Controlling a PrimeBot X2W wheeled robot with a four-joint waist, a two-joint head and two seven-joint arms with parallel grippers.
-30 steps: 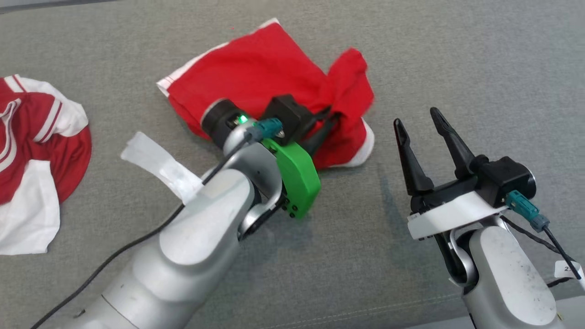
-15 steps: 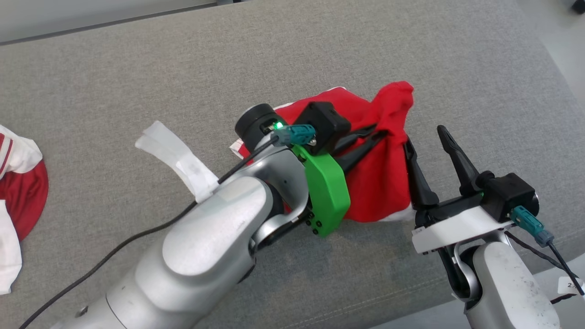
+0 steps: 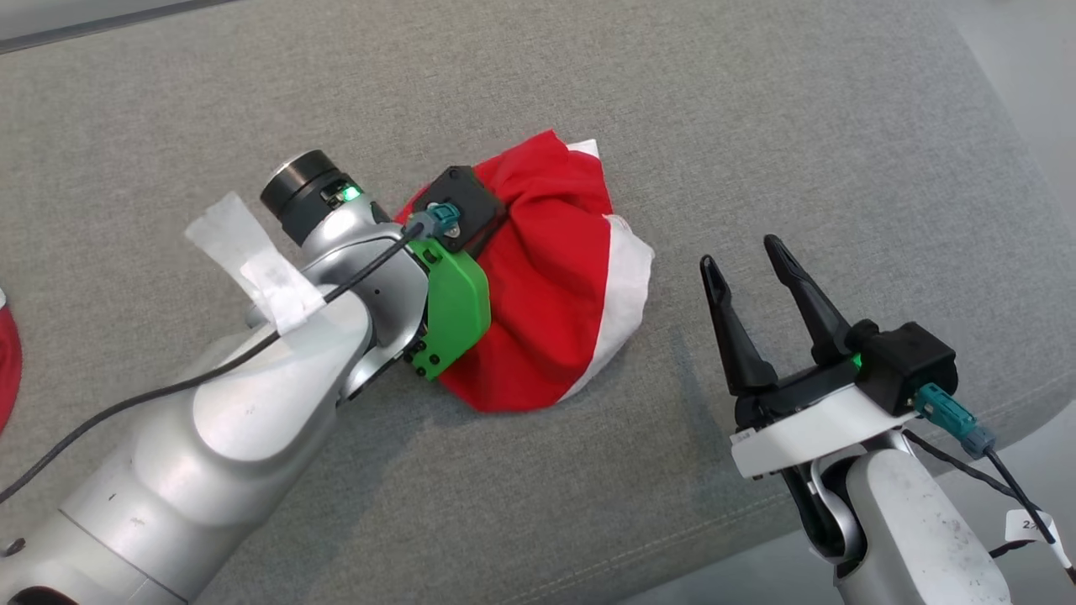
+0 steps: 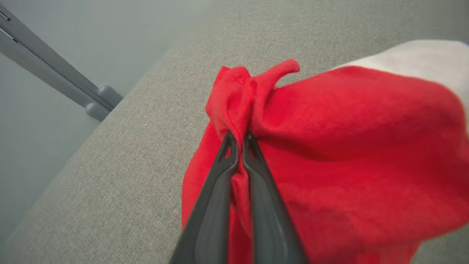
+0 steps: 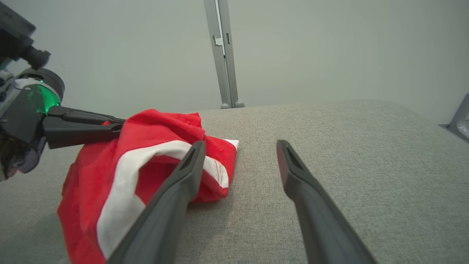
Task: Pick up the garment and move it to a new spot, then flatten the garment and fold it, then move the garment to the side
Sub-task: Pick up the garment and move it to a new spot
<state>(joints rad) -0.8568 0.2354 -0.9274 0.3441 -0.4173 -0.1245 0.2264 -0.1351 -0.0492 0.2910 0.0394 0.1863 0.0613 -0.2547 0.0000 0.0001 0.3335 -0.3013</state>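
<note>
The left arm (image 3: 252,403) is smooth silver-grey casing, with white tape (image 3: 252,265) binding a black cable (image 3: 353,275) to it. Its wrist carries a green bracket (image 3: 458,307) with dark screws, a black camera block (image 3: 462,202), a teal plug (image 3: 439,217) and a black cap (image 3: 303,181) with a green light. The right arm (image 3: 916,529) is scuffed silver, with a white bracket (image 3: 807,428) and a white tag (image 3: 1030,525). Both jaws have long, dark, tapering fingers (image 3: 735,336).

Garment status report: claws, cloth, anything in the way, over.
Left claw shut on a fold of the garment. Right claw open, empty, beside it. Garment bunched on grey cushion. Other red cloth far left, apart.
</note>
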